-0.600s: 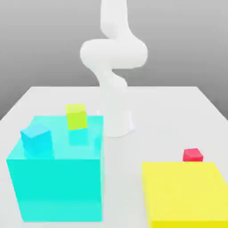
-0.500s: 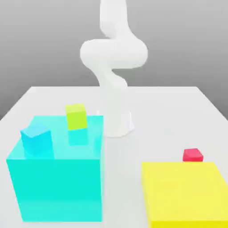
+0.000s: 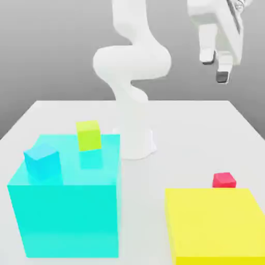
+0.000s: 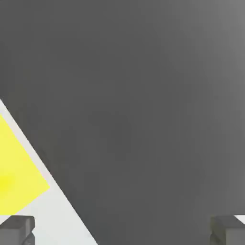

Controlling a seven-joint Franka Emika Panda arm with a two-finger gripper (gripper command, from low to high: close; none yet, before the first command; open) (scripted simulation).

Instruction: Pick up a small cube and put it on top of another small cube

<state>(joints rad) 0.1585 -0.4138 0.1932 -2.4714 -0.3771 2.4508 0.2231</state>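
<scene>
Table (image 3: pixel 196 129): white, carries every block, well below the gripper.
Cyan block (image 3: pixel 67 207): large, far below, toward the exterior view's left; lime-green cube (image 3: pixel 88 135) and light-blue cube (image 3: pixel 42 161) on top.
Yellow block (image 3: pixel 217 225): large, below the gripper.
Gripper (image 3: pixel 215 66): high, fingers spread, holding nothing.
Red cube (image 3: pixel 224 180): on the table, not yet beneath the gripper, just behind the yellow block.
Step, as judged: approach; grasp not begun.
Next move: move over the red cube, descend, straddle it, close.

Exterior view: raised, angled down across the table (image 3: pixel 196 129) toward the arm base (image 3: pixel 135 145), close to the near blocks. Hand view: aimed down past a table (image 4: pixel 57 215) edge. Shared: yellow block (image 3: pixel 217 222) (image 4: pixel 16 177) and fingertips (image 3: pixel 222 76) (image 4: pixel 16 228).
</scene>
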